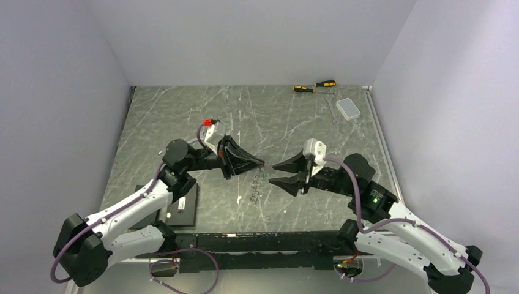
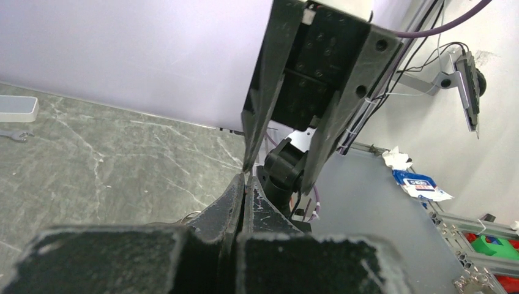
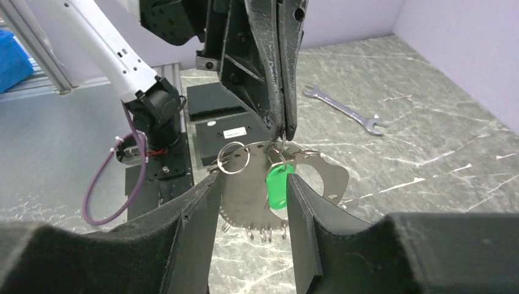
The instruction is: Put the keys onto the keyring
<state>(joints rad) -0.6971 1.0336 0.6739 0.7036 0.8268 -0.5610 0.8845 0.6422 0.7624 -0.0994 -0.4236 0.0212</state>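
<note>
The left gripper (image 3: 284, 130) is pinched shut on the toothed keyring (image 3: 330, 174), a green-headed key (image 3: 279, 185) dangling there. The right gripper (image 3: 253, 184) stands apart, flanking them.

Grey marbled table (image 1: 183, 116), two screwdrivers (image 1: 314, 86), wrench (image 1: 332, 111), pale box (image 1: 349, 108) — far right corner.

We see the right gripper (image 3: 252, 177) matt black and grainy; just beyond its fingertips (image 3: 190, 226), the keyring (image 3: 245, 197) is dull grey metal, the key (image 3: 279, 185) glossy green plastic.
</note>
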